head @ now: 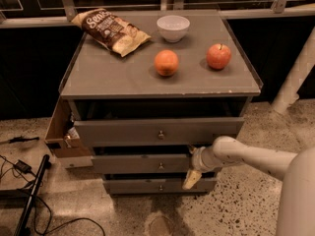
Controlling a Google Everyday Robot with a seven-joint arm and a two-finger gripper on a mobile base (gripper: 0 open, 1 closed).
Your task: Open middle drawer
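Observation:
The middle drawer (142, 164) is the grey front with a small round knob (161, 166), between the wider top front (157, 131) and the lowest front (157, 186). It stands out a little from the cabinet. My gripper (189, 165) is at the right end of the middle drawer front, well right of the knob. It is open, with one finger above at the front's upper edge and a tan finger (190, 180) hanging below it. My white arm (246, 156) reaches in from the right.
On the cabinet top (123, 77) lie a chip bag (110, 31), a white bowl (173, 27), an orange (166, 63) and an apple (218, 56). A cardboard box (61, 132) sticks out at the cabinet's left side. Cables and a black bar (29, 195) lie on the floor at left.

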